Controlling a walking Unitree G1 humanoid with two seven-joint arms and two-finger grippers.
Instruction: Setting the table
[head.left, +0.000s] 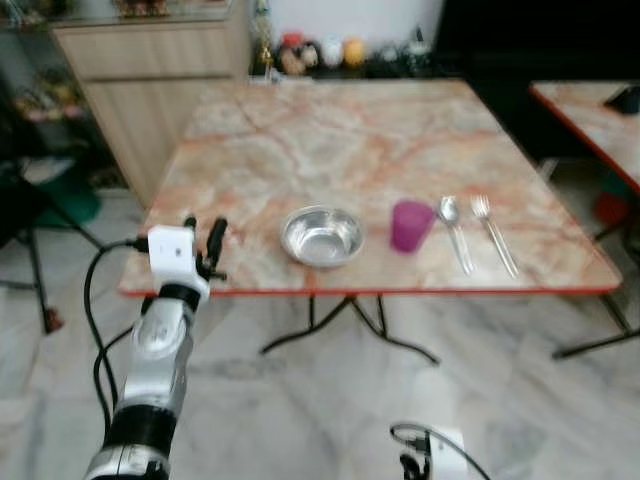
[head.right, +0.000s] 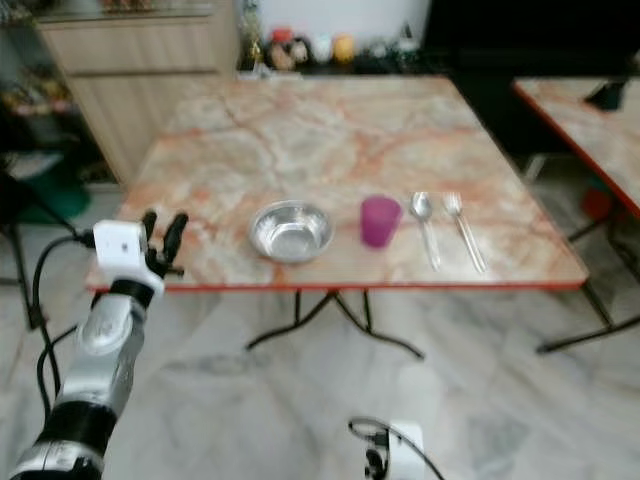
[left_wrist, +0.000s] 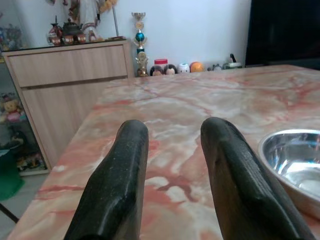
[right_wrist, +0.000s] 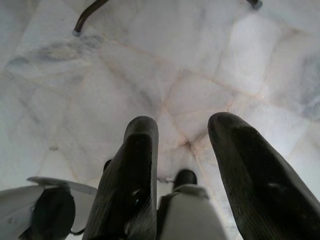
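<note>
On the pink marble table (head.left: 330, 150) near its front edge stand a steel bowl (head.left: 322, 236), a purple cup (head.left: 411, 225), a spoon (head.left: 455, 232) and a fork (head.left: 493, 232), in a row from left to right. My left gripper (head.left: 203, 240) is raised at the table's front left corner, open and empty, with the bowl (left_wrist: 295, 162) off to its right. My right gripper (right_wrist: 182, 165) hangs low, open, pointing at the floor (right_wrist: 210, 80).
A wooden cabinet (head.left: 150, 80) stands at the back left, with small figurines (head.left: 320, 52) along the wall behind the table. A second marble table (head.left: 595, 115) is at the right. Black folding table legs (head.left: 350, 325) stand on the pale tiled floor.
</note>
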